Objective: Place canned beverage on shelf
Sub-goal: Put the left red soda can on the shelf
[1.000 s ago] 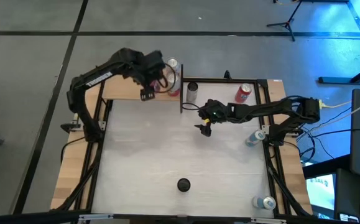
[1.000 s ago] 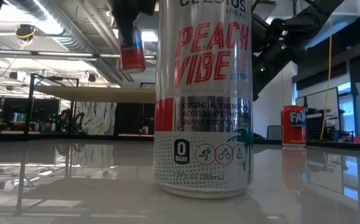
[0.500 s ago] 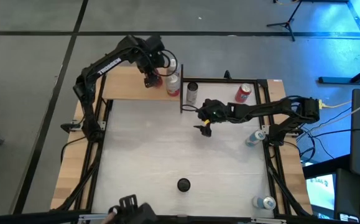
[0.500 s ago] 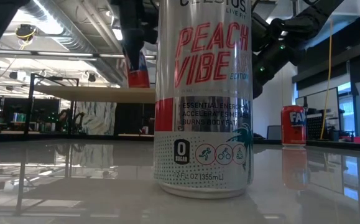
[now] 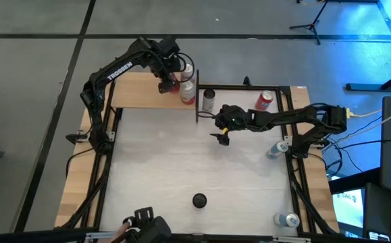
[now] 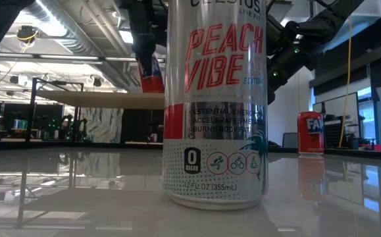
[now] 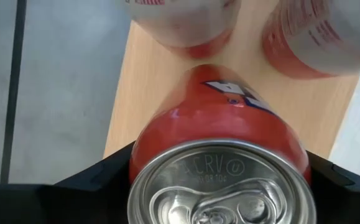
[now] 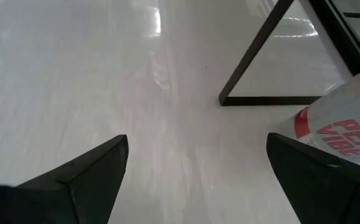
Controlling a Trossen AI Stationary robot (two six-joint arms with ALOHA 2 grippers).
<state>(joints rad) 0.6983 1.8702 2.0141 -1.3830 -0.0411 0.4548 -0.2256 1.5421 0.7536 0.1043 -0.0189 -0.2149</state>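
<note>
The shelf (image 5: pixel 141 98) is a tan board in a black frame at the table's far left. Two cans (image 5: pixel 185 70) (image 5: pixel 189 93) stand on its right end. My left gripper (image 5: pixel 168 82) is over the board next to them, shut on a red can (image 7: pixel 220 134), whose base is level with the board's top (image 6: pixel 98 99) in the low view. Whether it touches the board I cannot tell. My right gripper (image 5: pixel 221 129) hangs open over the table's middle, beside a silver Peach Vibe can (image 5: pixel 209 100) and holding nothing. My left gripper pinches the red can's upper side wall (image 7: pixel 143 146), just under the rim, between its two fingers, one on each side. The fingers come from above, slanting steeply down. The can stays upright, lid up, between the fingers.
A red can (image 5: pixel 265 100) stands at the table's far right, and blue cans (image 5: pixel 276 148) (image 5: pixel 288 219) stand along the right edge. A black round thing (image 5: pixel 199 200) lies near the front. A person's hand with a dark device (image 5: pixel 143 224) shows at the near edge.
My left gripper has carried the red can toward the table's far edge and down over the shelf, close to the two cans standing there. The can has stayed upright. A hand with a dark device has come in at the near edge.
</note>
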